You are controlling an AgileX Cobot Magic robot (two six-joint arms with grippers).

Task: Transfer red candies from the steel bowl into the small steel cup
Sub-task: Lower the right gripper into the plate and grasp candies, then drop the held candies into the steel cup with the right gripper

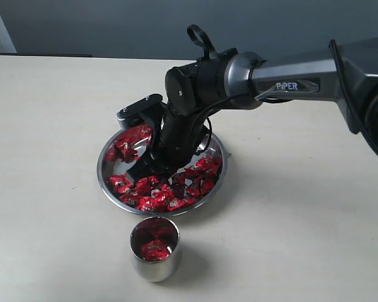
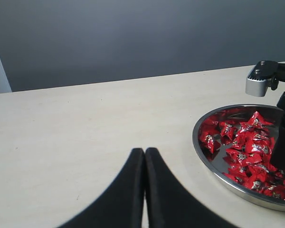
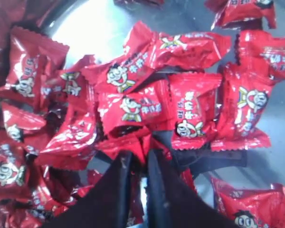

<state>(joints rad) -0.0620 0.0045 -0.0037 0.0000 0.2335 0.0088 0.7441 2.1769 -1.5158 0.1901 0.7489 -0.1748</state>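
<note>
The steel bowl [image 1: 101, 165] sits mid-table, holding many red candies [image 1: 176, 192] in crinkled foil. My right gripper [image 1: 138, 171] reaches down into the pile. In the right wrist view its fingers [image 3: 138, 154] are closed together with the wrapper of a red candy [image 3: 135, 144] pinched between the tips, over a heap of candies [image 3: 190, 109] and the bowl's bare floor [image 3: 90, 23]. The small steel cup [image 1: 152, 269] stands in front of the bowl with a few red candies [image 1: 154, 248] inside. My left gripper [image 2: 144, 151] is shut and empty above the table, beside the bowl [image 2: 199, 147].
The right arm [image 1: 290, 75] stretches in from the right above the bowl's far side. In the left wrist view the right arm's wrist block [image 2: 260, 80] shows over the bowl. Pale tabletop [image 1: 50, 126] surrounds bowl and cup; a dark wall runs behind.
</note>
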